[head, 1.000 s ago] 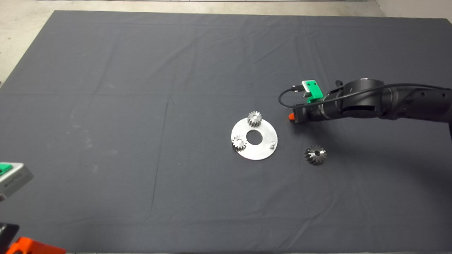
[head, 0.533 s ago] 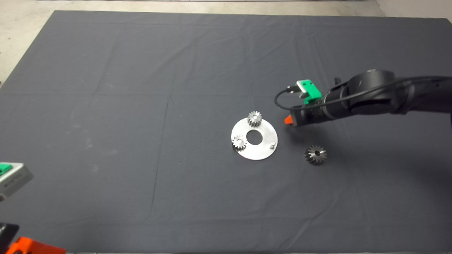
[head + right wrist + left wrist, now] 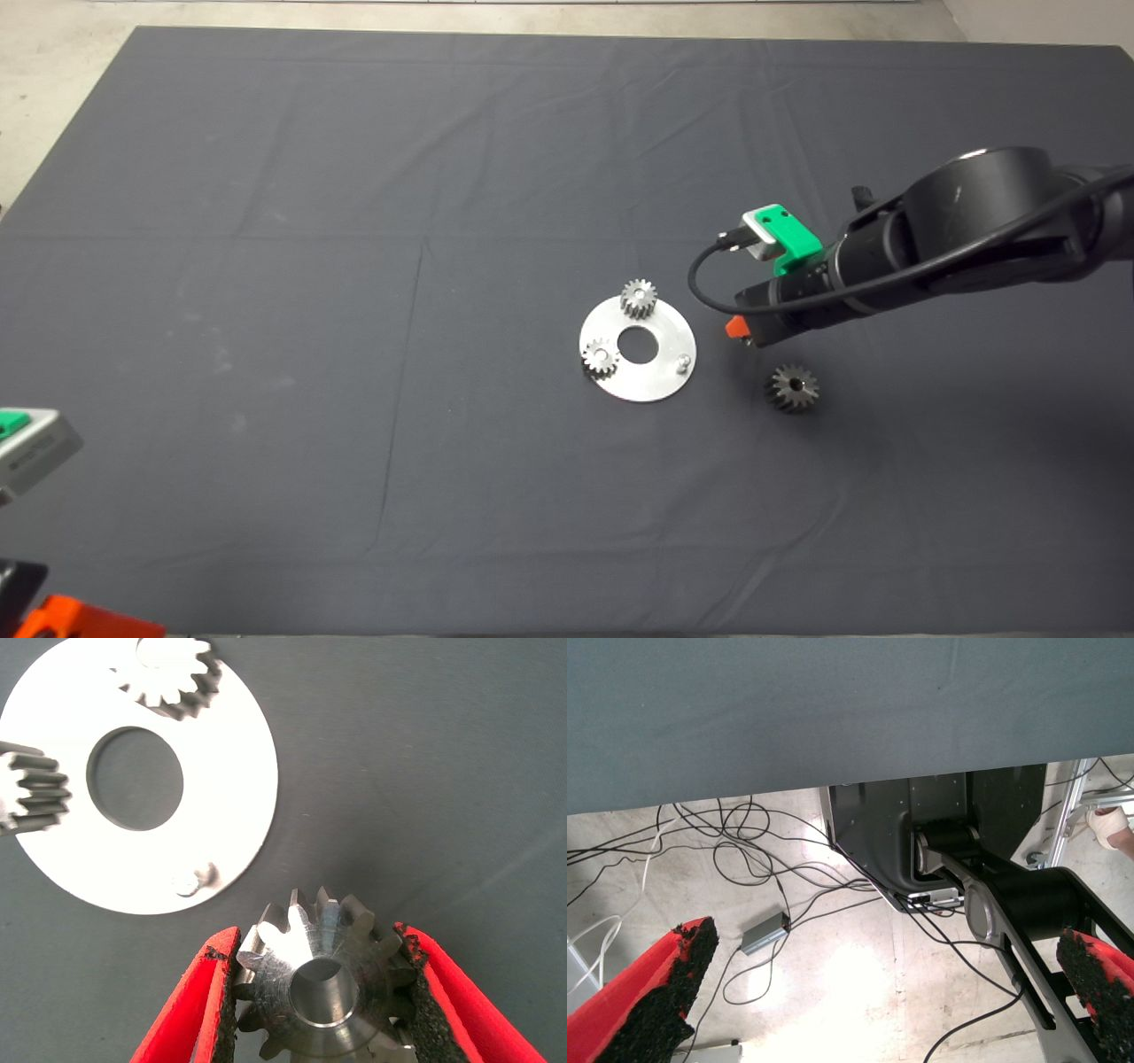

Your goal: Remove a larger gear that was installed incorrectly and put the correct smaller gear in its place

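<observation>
Gear [image 3: 793, 388], the larger one, lies flat on the mat [image 3: 354, 266], just beside the plate [image 3: 660, 381] and clear of it. The pin [image 3: 683, 361] nearest it on the plate is bare. The two pale gears [image 3: 638, 298] sit on their own pins.

Step in hand, as judged: removal is finished or finishing. The smaller gear is in view, between the right gripper's fingers.

The right gripper [image 3: 314, 937] hangs over the larger gear. In the right wrist view its fingers [image 3: 208, 992] stand one on each side of the smaller gear's teeth, spread to about the gear's width. The gripper holds the smaller gear.

Next move, as judged:
- Carry the smaller gear over to the bare pin.
- Seat the smaller gear on the bare pin.

The left gripper [image 3: 890, 943] is parked at the mat's lower left edge, spread wide, holding nothing.
</observation>
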Controlling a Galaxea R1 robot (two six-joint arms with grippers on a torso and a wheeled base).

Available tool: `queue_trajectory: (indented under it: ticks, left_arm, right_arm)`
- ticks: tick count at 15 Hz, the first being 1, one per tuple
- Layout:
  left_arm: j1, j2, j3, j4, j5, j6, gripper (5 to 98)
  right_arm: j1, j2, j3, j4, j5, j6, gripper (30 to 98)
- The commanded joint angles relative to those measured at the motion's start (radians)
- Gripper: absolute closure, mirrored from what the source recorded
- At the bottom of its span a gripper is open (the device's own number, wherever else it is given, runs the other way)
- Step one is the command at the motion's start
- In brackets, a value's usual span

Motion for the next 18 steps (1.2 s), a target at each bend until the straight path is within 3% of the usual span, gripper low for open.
queue_trajectory:
  ticks: [1,8,12,18]
  left_arm:
    - [0.001,-0.003,0.013,-0.017,0.004,0.001,5.3]
    - [0.002,-0.015,0.013,-0.017,0.005,0.002,5.3]
    - [0.002,-0.013,0.013,-0.017,0.005,0.003,5.3]
    - [0.0,-0.013,0.013,-0.017,0.005,0.003,5.3]
  right_arm:
    - [0.012,0.058,0.008,0.014,-0.016,-0.008,87.2]
    - [-0.029,0.101,0.014,-0.037,-0.018,-0.001,87.2]
    - [-0.066,0.102,0.066,-0.138,-0.062,0.006,87.2]
    - [-0.103,0.097,0.041,-0.191,-0.062,0.015,87.2]
